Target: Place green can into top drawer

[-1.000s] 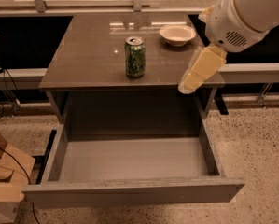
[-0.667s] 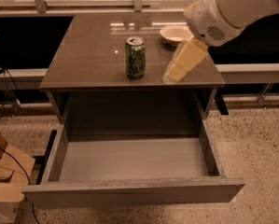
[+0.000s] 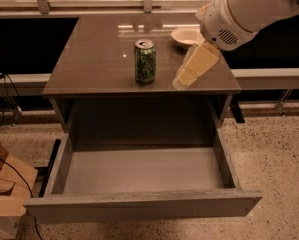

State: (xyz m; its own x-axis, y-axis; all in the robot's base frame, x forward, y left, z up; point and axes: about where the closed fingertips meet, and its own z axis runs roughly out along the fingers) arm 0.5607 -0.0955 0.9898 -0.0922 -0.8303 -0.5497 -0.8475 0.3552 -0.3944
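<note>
Camera view, green can (image 3: pixel 145 61) upright on worktop (image 3: pixel 94 71), hand (image 3: pixel 185 78) near its right, grip open and empty, top drawer (image 3: pixel 139 206) open

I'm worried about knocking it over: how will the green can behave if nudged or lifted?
The green can stands upright and narrow on the glossy tabletop, so a high nudge would probably tip it and set it rolling. Its smooth round wall may slip. The gripper hovers beside it, not touching.

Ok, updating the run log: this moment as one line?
green can: upright on tabletop | gripper: right of can, apart | top drawer: open | placed: no
</note>
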